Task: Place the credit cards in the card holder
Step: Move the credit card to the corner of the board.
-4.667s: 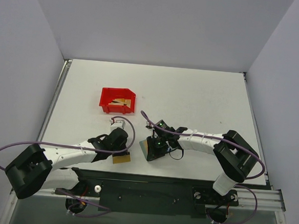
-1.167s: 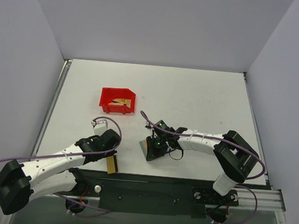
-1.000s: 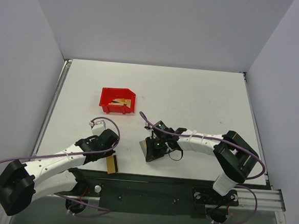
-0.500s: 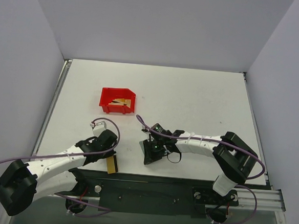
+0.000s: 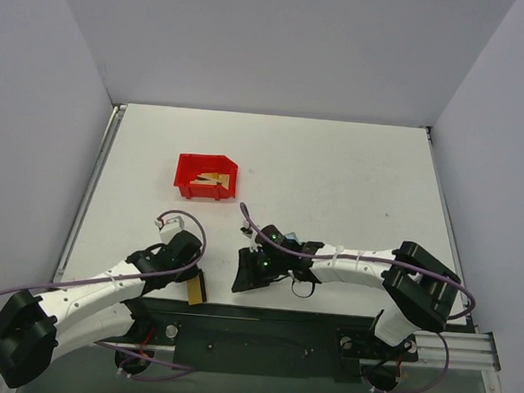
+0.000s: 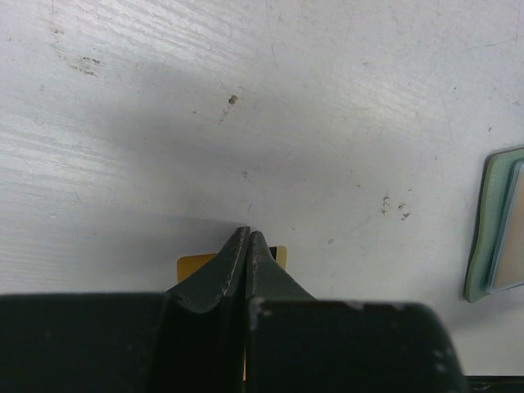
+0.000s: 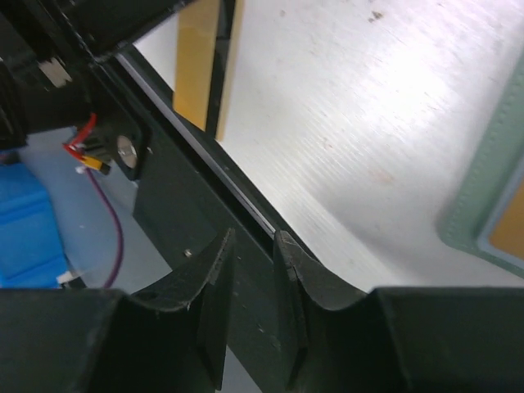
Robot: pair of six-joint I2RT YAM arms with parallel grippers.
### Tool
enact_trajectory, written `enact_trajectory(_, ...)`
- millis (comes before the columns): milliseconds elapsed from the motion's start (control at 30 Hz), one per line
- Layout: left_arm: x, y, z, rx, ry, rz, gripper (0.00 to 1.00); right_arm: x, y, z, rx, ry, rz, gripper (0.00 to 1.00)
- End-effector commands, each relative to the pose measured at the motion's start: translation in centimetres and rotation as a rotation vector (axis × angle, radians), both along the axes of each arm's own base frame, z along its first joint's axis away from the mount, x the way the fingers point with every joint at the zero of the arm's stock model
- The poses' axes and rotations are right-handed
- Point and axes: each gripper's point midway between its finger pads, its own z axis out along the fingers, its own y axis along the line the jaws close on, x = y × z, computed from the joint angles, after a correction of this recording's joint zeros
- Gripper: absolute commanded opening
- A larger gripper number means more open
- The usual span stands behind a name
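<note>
Left hand [image 6: 247, 237], pressed together, tips over a gold credit card [image 6: 190, 266] at the desk [image 6: 246, 98]'s near edge. Right hand [image 7: 250, 246], slightly spread and empty, beside the grey-green card holder [image 7: 483, 196].

Several gold-tan credit cards [image 5: 211, 179] lie jumbled inside the red bin [image 5: 184, 168]. One more credit card [image 5: 197, 288], gold with a dark stripe along its right edge, sits well nearer than the bin, almost straight below it, under the closed left gripper [image 6: 248, 237]. The card holder [image 6: 485, 221] lies open, nearer than the bin and to its right, showing its grey-green rim and light blue inside.
</note>
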Motion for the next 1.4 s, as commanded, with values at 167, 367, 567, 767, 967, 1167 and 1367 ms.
enact_trajectory(167, -2.9, 1.2, -1.2, 0.008, 0.106, 0.008, 0.00, -2.0, 4.5, 0.3, 0.172, 0.128, -0.094, 0.29)
enact_trajectory(367, -3.3, 1.2, -0.8, -0.009, 0.105, 0.002, 0.00, -3.6, 5.3, -0.6, 0.153, 0.156, -0.105, 0.33)
enact_trajectory(567, -3.4, 1.2, -0.8, -0.009, 0.104, 0.001, 0.00, -3.8, 5.8, -1.7, 0.135, 0.171, -0.128, 0.36)
enact_trajectory(767, -3.4, 1.1, -0.8, -0.008, 0.104, -0.004, 0.00, -4.2, 6.2, -3.3, 0.106, 0.208, -0.148, 0.39)
enact_trajectory(967, -3.3, 1.1, -0.8, -0.004, 0.103, -0.009, 0.00, -3.7, 6.7, -4.0, 0.107, 0.205, -0.205, 0.39)
enact_trajectory(1167, -3.3, 0.9, -0.6, -0.011, 0.102, -0.016, 0.00, -2.6, 6.1, -5.2, 0.082, 0.172, -0.295, 0.39)
enact_trajectory(1367, -3.4, 0.9, -0.7, -0.012, 0.106, -0.022, 0.00, -1.5, 5.9, -6.2, 0.072, 0.138, -0.367, 0.38)
